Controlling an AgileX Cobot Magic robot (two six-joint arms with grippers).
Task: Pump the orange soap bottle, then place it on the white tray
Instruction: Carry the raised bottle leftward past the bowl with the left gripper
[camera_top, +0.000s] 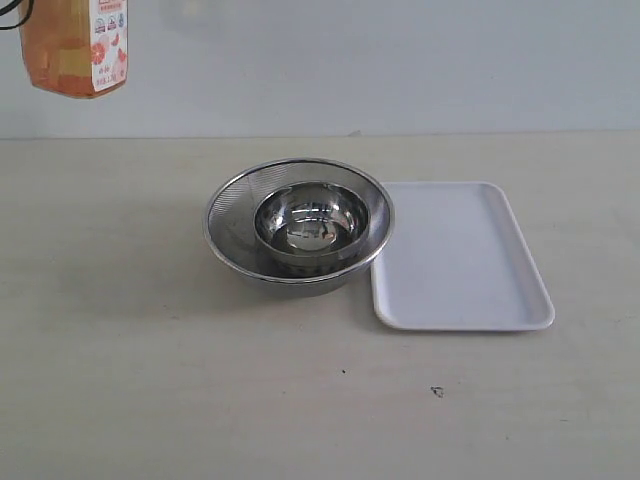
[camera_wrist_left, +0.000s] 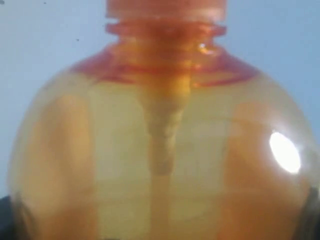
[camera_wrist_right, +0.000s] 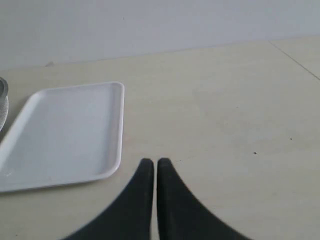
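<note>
The orange soap bottle (camera_top: 75, 45) hangs in the air at the far left, well above the table, with only its lower body and label in the exterior view. Its translucent body and neck (camera_wrist_left: 165, 125) fill the left wrist view. My left gripper (camera_wrist_left: 160, 227) is shut on it, and only dark finger edges (camera_wrist_left: 4, 220) show at the corners. The pump nozzle is out of view. The white tray (camera_top: 460, 255) lies flat on the table at the right, with nothing on it. My right gripper (camera_wrist_right: 156, 162) is shut with nothing in it, low over the table beside the white tray (camera_wrist_right: 65, 130).
A round steel strainer (camera_top: 225, 235) with a steel bowl (camera_top: 312, 222) inside it stands mid-table, touching the tray's left edge. Its rim (camera_wrist_right: 2, 100) shows in the right wrist view. A pale wall runs behind the table.
</note>
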